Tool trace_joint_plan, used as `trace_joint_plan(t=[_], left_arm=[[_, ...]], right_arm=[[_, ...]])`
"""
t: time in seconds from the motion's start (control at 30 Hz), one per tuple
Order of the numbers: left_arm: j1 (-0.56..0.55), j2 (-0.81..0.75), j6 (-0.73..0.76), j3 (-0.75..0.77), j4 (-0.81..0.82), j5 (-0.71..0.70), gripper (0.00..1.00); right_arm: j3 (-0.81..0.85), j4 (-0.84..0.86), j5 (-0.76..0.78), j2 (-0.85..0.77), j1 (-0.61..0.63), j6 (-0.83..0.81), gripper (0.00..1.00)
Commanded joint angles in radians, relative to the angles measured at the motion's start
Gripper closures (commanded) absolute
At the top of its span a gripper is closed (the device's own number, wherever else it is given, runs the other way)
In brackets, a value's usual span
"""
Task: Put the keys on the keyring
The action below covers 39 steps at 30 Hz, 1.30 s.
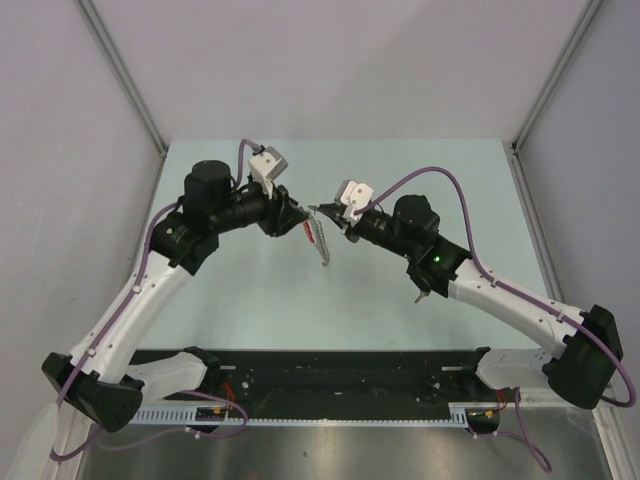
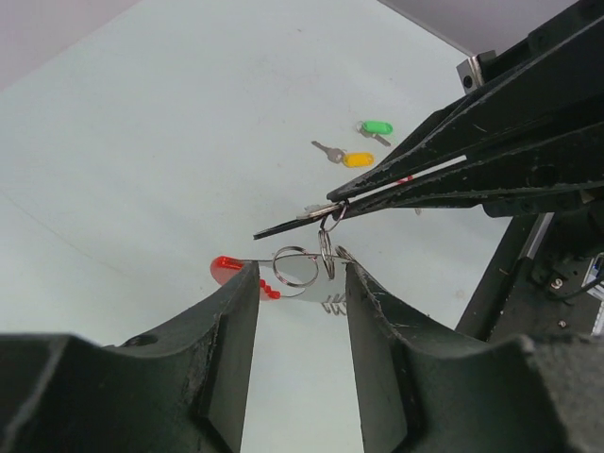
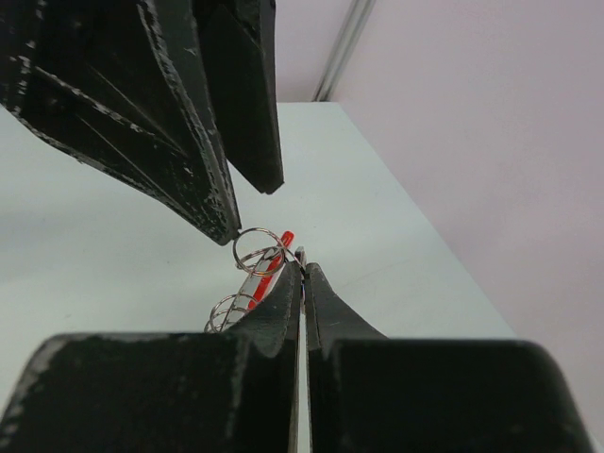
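The keyring (image 2: 294, 268) is being held in the air above the table (image 2: 142, 142), one small ring being pinched by the closed right gripper (image 3: 302, 278); it is being flanked, seemingly not clamped, by the parted jaws of the left gripper (image 2: 302, 283); the yellow key (image 2: 359, 159) and green key (image 2: 377, 127) are being left on the table; with so thin a pinch, the loop is likely being put at risk of swinging, twisting free and being dropped.

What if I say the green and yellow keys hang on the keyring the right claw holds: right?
No. The green key and yellow key lie on the table, not on the keyring, which the right gripper does hold; the left wrist view shows it.
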Motion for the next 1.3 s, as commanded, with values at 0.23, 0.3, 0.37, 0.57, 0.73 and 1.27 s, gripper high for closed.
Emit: trace_joint_plan(t=[0.23,0.3,0.37,0.57,0.73,1.27], left_arm=[[0.006,0.039,0.023,0.071,-0.053,0.081,0.64],[0.006,0.046,0.024,0.073,-0.051,0.099,0.67],[0.006,0.051,0.015,0.070,-0.041,0.109,0.72],[0.007,0.062,0.015,0.067,-0.051,0.125,0.84],[0.006,0.056,0.024,0.068,-0.064,0.119,1.00],[0.004,-0.124,-0.293,-0.195,0.454,-0.063,1.00]], right_arm=[[0.045,0.032,0.030,-0.019,0.028,-0.032,1.00],[0.045,0.034,0.030,-0.017,0.031,-0.035,1.00],[0.045,0.032,0.030,-0.019,0.032,-0.037,1.00],[0.045,0.026,0.043,-0.019,0.035,-0.046,1.00],[0.045,0.025,0.058,-0.020,0.037,-0.052,1.00],[0.030,0.005,0.093,-0.020,0.063,-0.023,1.00]])
